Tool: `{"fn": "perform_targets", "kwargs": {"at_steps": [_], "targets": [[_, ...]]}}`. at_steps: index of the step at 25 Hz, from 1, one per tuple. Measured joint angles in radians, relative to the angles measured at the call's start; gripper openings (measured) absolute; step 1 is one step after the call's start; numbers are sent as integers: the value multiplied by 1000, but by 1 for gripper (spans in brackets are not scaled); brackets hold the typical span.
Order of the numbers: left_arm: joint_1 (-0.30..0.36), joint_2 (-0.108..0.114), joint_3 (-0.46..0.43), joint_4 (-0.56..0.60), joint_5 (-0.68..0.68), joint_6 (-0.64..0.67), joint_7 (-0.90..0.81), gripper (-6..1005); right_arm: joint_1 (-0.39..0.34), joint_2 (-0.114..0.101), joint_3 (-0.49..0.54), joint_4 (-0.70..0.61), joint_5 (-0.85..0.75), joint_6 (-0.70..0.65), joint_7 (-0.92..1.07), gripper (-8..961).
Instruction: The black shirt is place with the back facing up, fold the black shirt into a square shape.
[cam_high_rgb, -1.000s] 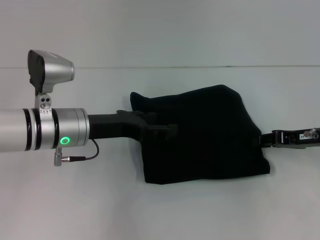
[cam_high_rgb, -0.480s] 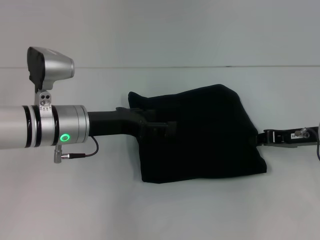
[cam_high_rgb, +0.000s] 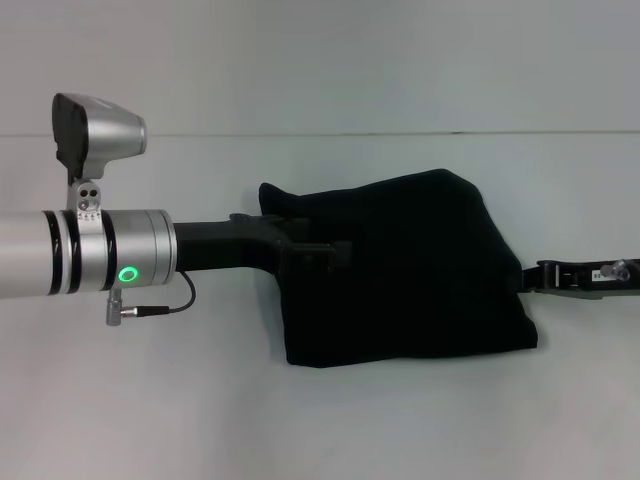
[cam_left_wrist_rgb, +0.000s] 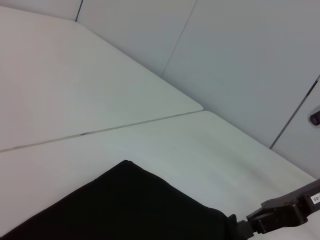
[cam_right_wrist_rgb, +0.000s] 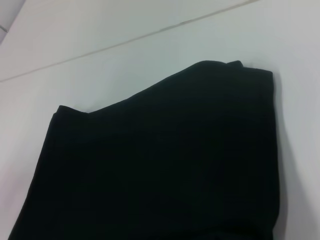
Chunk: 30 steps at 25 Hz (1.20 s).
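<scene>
The black shirt (cam_high_rgb: 410, 270) lay in the middle of the white table (cam_high_rgb: 300, 420), already folded into a compact, roughly four-sided bundle of matte, soft cloth with no print; its far edge sloped and bulged, its near edge ran almost straight, and a small rumpled peak stood at the far left corner. In the right wrist view the shirt (cam_right_wrist_rgb: 165, 160) filled most of the frame as a thick, layered slab with rounded folded edges. The left gripper (cam_high_rgb: 318, 256), rigid black plastic on a brushed silver wrist with a green ring light and a thin black cable, reached in from the left and overlapped the shirt's left edge; black on black, its fingers were spread, not pinching the cloth. The right gripper (cam_high_rgb: 530, 279) met the shirt's right edge low on the table, and its fingers were closed, pinching the fabric; the left wrist view showed it (cam_left_wrist_rgb: 250, 226) touching the corner of the shirt (cam_left_wrist_rgb: 125, 210). The table was smooth and pale, with a thin seam line running across it, and a plain light grey panelled wall (cam_left_wrist_rgb: 240, 65) rose behind it.
</scene>
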Motion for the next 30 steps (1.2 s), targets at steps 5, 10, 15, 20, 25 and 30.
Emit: {"fn": "perform_targets", "kwargs": {"at_steps": [5, 10, 15, 20, 25, 30], "targets": [[0, 1, 2, 0, 0, 1, -3, 861, -26, 1, 52, -3, 4, -22, -34, 36], [-1, 1, 2, 3, 1, 7, -4, 861, -68, 3, 89, -17, 44, -55, -77, 37], [-4, 3, 2, 5, 1, 8, -4, 862, -124, 21, 98, -71, 85, -77, -86, 35], [-5, 5, 2, 6, 2, 10, -4, 862, -166, 36, 108, -94, 104, -85, -101, 31], [-6, 5, 2, 6, 3, 11, -6, 861, -193, 46, 138, -96, 123, -108, -138, 30], [-9, 8, 2, 6, 3, 11, -6, 861, -217, 62, 186, -109, 140, -138, -188, 30]]}}
